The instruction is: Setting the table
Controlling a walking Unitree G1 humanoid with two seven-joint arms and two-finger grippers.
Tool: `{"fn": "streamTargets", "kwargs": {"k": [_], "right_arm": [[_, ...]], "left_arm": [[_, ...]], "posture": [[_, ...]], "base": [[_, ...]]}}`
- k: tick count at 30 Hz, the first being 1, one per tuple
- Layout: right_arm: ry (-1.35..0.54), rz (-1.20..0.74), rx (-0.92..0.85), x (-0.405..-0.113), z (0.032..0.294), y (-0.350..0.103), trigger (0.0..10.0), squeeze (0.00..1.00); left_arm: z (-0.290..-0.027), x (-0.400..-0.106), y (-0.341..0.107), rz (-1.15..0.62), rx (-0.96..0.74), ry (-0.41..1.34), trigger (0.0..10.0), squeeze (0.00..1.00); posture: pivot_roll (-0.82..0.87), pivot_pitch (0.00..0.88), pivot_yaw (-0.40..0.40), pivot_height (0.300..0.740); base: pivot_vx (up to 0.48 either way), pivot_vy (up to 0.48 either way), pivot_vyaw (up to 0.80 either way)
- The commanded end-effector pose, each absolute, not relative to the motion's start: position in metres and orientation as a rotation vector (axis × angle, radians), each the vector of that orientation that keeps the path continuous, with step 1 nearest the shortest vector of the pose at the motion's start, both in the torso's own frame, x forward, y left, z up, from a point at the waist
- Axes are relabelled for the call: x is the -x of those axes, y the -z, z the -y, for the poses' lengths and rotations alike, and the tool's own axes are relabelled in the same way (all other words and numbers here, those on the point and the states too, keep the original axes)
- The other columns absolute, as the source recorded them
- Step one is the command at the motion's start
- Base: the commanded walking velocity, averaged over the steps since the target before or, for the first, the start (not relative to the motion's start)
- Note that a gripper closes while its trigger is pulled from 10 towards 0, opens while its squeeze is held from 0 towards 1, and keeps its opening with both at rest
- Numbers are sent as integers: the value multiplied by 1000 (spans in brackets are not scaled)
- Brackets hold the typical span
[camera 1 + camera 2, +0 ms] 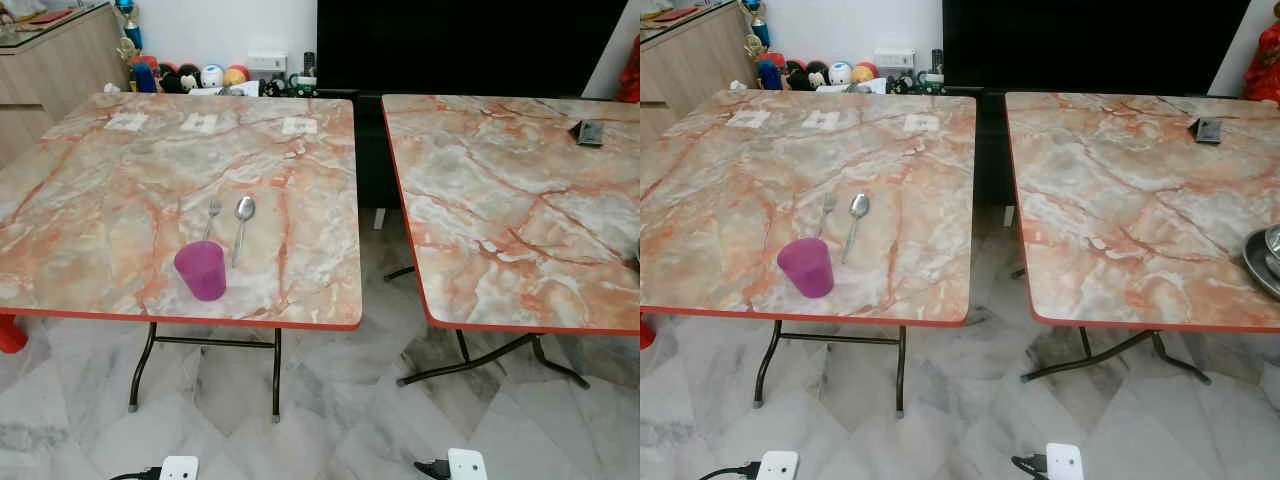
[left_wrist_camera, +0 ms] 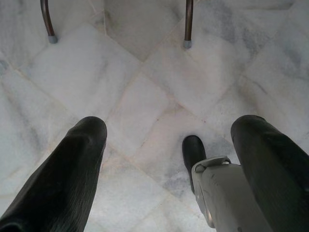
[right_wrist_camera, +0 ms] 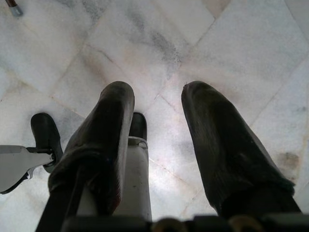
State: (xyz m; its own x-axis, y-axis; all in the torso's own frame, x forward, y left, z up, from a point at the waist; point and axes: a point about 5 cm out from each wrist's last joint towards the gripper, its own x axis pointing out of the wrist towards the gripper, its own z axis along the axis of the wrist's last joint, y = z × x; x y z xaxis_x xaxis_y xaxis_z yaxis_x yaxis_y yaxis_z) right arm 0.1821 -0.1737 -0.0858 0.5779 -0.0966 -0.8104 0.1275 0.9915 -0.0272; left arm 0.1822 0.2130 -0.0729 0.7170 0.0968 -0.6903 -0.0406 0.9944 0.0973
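On the left tabletop (image 1: 120,200), near its front edge, stands a purple cup (image 1: 201,270), upright and open at the top; nothing can be seen inside it from this angle. It looks like thin plastic, so probably light and easy to tip or squeeze out of shape; a gentle pinch across the rim or around the wall should do. Just behind it lie a fork (image 1: 212,217) and a spoon (image 1: 242,226), side by side, apart from each other and from the cup. Both look like stiff, smooth metal lying flat, likely slippery and hard to get a finger under; the thin handles seem the best place to take hold. On the right tabletop (image 1: 1110,190) a small dark object (image 1: 1207,130) sits near the far edge, and a metal dish (image 1: 1265,260) with something rounded in it, too cropped to name, is at the right side. Both arms hang low over the marble floor (image 2: 159,87): the left hand (image 2: 166,140) is spread and holds nothing, and the right hand (image 3: 157,104) is also spread and holds nothing.
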Motion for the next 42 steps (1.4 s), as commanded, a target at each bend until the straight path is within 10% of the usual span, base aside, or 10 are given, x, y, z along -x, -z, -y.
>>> {"fn": "streamTargets", "kwargs": {"k": [1,2,42], "right_arm": [[133,-954,-31,-180,174,87,10000,0],[121,-952,-27,-181,172,86,10000,0],[103,-946,-21,-182,168,86,10000,0]], "left_arm": [[-216,-174,77,-796,-71,-99,10000,1000],[-221,-164,82,-846,-55,-127,10000,0],[-229,-159,83,-884,-85,-119,10000,0]], "posture": [[36,90,-14,740],[39,111,-12,740],[28,78,-9,740]], "base": [[0,0,0],[0,480,0],[0,23,0]]}}
